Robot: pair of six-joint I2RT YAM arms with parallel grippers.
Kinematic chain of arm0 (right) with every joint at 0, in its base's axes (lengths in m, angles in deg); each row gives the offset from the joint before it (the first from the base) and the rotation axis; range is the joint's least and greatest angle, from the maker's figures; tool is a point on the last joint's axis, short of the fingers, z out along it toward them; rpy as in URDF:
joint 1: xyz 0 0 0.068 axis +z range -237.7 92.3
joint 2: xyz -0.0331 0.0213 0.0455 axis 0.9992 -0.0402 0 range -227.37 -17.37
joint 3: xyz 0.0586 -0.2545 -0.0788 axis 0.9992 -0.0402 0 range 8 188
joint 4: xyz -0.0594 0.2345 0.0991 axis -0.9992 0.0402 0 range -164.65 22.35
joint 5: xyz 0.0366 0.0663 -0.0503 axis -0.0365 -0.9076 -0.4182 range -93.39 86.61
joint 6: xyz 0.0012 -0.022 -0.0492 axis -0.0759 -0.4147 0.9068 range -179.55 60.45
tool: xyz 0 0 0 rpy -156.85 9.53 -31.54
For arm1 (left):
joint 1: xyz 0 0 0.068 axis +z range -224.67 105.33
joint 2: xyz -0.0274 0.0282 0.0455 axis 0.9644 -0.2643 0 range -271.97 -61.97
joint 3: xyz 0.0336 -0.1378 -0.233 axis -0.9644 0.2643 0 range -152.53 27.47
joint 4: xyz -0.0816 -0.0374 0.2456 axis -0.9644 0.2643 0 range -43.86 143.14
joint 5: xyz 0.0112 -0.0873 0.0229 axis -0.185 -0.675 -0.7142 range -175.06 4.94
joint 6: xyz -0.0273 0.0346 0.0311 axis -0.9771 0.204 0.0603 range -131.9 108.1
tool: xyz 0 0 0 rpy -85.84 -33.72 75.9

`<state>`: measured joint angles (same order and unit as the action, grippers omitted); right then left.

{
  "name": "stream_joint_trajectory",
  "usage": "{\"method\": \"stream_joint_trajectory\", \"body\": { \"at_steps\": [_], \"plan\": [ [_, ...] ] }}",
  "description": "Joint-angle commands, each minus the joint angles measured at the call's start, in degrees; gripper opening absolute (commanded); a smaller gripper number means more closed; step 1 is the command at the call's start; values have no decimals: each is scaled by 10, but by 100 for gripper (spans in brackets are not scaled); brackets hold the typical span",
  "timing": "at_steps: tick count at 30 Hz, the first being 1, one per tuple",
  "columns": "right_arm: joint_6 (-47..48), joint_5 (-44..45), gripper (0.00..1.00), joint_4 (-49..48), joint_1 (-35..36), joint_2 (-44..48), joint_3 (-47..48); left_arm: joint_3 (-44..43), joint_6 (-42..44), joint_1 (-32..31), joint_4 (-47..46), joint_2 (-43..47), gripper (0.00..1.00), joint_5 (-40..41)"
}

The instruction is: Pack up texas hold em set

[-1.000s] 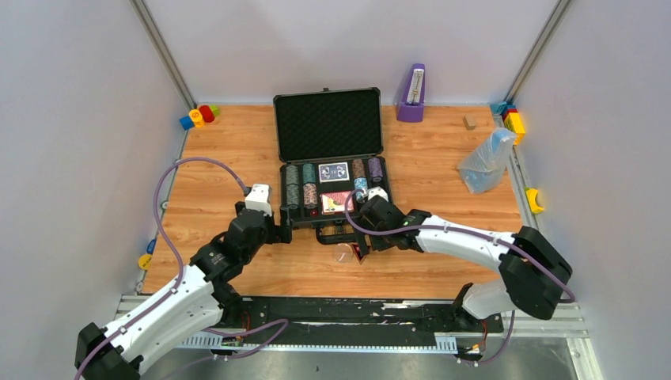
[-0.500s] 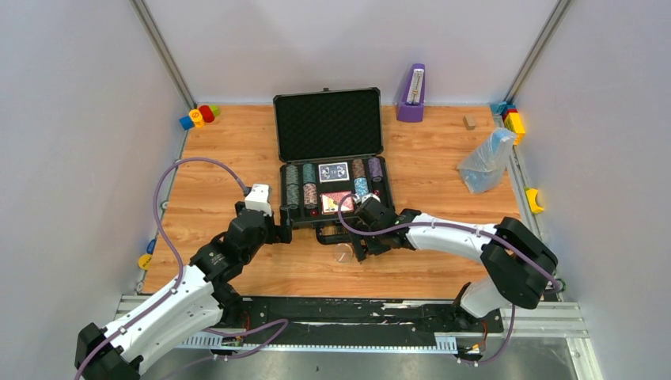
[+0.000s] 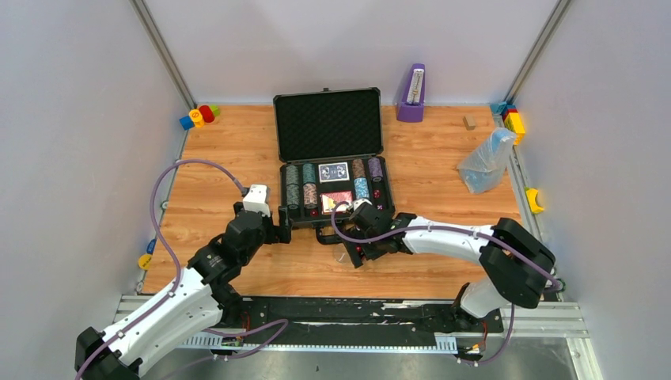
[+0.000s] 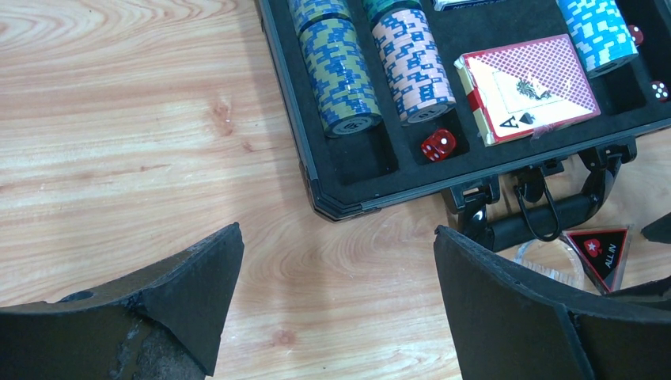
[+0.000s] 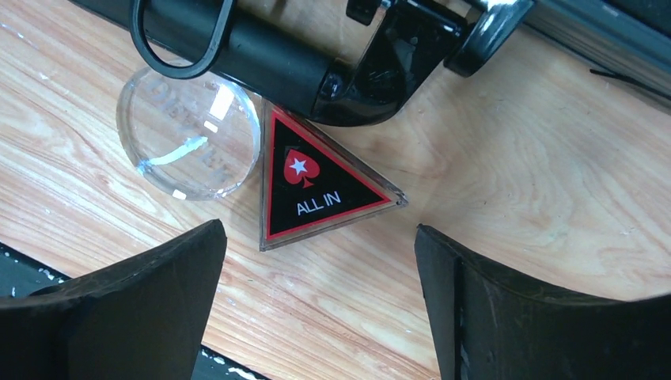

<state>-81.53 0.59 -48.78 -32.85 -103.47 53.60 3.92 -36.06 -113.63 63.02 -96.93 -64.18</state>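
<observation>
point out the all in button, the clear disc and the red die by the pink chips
black and red triangular all in button [image 5: 316, 186], right wrist view, printed face
clear round plastic disc [image 5: 188, 131], right wrist view, its middle
small red die [image 4: 437, 145], left wrist view, top face

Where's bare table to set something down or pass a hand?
Free: wood left of the case, up to the toy blocks; wood right of it, up to the plastic bag. Crowded: along its front edge, with handle, triangular button, clear disc, left hand, right hand.
</observation>
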Motion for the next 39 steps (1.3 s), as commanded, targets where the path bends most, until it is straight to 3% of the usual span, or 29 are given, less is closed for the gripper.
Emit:
{"method": "stream_joint_trajectory", "body": {
  "at_steps": [1, 8, 16, 23, 34, 39],
  "plan": [
    [1, 24, 89, -6, 3, -22, 18, 4, 0, 2, -19, 2, 98, 1],
    [-13, 36, 83, -12, 3, -51, 25, 3, -1, 2, -18, -1, 98, 2],
    [-17, 20, 48, -7, 3, -44, 28, 3, -2, 2, -16, -1, 98, 4],
    [-28, 40, 33, 36, 3, 18, 37, 3, -2, 2, -15, 0, 97, 3],
    [-41, 84, 31, 62, 3, 46, 51, 3, -3, 2, -13, 1, 97, 3],
    [-30, 110, 31, 67, -1, 47, 99, 3, -3, 2, -15, 2, 98, 3]
  ]
}}
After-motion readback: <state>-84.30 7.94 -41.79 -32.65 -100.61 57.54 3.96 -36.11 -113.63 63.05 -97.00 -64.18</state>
